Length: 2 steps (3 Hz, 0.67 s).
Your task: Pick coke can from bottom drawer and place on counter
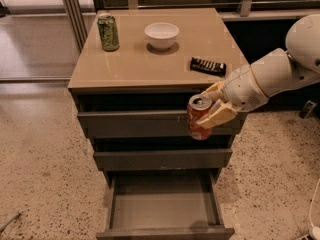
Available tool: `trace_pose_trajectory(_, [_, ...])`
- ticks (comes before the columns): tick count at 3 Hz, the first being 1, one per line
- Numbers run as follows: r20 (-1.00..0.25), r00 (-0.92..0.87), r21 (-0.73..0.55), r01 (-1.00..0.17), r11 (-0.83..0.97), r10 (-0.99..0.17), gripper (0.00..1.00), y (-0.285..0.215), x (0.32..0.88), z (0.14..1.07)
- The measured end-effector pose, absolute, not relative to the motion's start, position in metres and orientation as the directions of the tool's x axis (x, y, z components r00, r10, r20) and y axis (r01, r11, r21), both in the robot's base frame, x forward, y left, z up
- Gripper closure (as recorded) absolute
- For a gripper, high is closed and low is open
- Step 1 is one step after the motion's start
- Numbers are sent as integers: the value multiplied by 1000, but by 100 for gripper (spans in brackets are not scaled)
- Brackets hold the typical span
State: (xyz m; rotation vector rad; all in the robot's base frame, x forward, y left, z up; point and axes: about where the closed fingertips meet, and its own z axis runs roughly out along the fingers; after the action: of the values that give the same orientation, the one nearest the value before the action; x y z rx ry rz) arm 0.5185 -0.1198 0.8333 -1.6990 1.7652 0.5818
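My beige two-finger gripper [205, 110] pinches small red-orange coke can [194, 120] before upper drawer fronts [130, 124], just below glossy tan counter [150, 66] edge, well above open grey bottom drawer [165, 232]. I'd lift clear of edge first (can upright), avoiding black remote [207, 66].

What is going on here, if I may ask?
The robot's gripper holds the coke can in front of the top drawer, just below the counter edge. The bottom drawer stands pulled open. The can is not yet on the counter, where a green can, a white bowl and a black remote sit.
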Motion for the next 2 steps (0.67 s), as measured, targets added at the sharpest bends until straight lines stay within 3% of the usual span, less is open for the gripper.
trace_pose_trajectory(2, [-756,-47,-94,-979,180,-653,100,-99,554,883])
